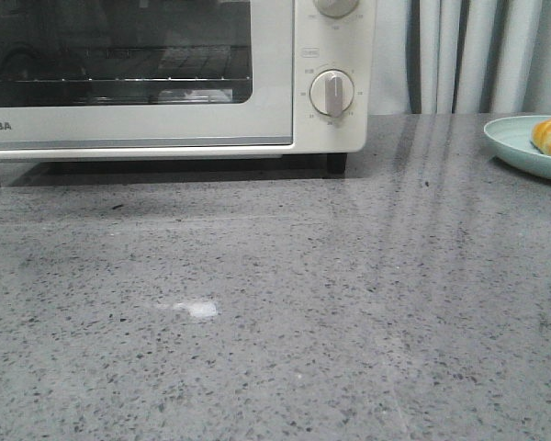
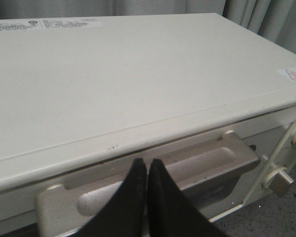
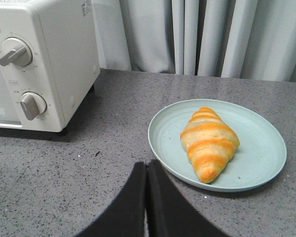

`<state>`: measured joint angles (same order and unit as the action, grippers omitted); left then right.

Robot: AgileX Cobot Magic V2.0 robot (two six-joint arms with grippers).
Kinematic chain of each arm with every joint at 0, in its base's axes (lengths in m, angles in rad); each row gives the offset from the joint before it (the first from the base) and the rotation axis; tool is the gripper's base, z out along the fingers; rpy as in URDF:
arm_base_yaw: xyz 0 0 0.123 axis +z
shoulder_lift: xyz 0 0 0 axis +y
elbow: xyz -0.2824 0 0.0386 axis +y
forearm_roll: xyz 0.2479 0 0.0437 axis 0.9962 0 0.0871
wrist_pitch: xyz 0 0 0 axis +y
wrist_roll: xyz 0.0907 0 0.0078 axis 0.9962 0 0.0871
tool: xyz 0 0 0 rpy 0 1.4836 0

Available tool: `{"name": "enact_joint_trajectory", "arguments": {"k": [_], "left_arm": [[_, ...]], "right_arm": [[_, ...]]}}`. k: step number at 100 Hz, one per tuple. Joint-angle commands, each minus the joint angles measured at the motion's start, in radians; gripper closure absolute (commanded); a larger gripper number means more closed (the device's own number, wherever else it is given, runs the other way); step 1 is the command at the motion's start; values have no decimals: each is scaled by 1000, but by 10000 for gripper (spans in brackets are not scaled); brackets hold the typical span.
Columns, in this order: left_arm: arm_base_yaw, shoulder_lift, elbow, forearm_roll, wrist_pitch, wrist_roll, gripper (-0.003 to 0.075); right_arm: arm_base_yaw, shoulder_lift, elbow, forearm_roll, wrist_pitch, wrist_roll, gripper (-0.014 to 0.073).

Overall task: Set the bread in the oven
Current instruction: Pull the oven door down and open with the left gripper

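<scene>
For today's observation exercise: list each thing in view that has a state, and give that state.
oven: door shut
bread: lying on the plate, untouched
plate: holding the bread
left gripper: shut, above the door handle
right gripper: shut, empty

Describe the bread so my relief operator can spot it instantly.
Start at the cream oven on the grey counter; beside its knob side lies a pale green plate. The bread lies on it: a croissant-shaped roll with orange and cream stripes, the only food in view.

One oven (image 1: 165,110) with two knobs (image 1: 331,93), one bread (image 3: 208,142), one plate (image 3: 264,163)
</scene>
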<state>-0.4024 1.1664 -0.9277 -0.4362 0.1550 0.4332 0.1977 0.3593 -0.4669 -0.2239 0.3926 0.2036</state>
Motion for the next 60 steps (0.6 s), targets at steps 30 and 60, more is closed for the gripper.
{"name": "enact_joint_trajectory", "arguments": {"k": [30,60], "left_arm": [[0,-45,-23,86,330,-2,741],[0,-123,101,34,429,-2,741]], "right_arm": [[1,17,-35,-7,-137,-7,652],[1,17,-35,-5,-250,-7,652]]}}
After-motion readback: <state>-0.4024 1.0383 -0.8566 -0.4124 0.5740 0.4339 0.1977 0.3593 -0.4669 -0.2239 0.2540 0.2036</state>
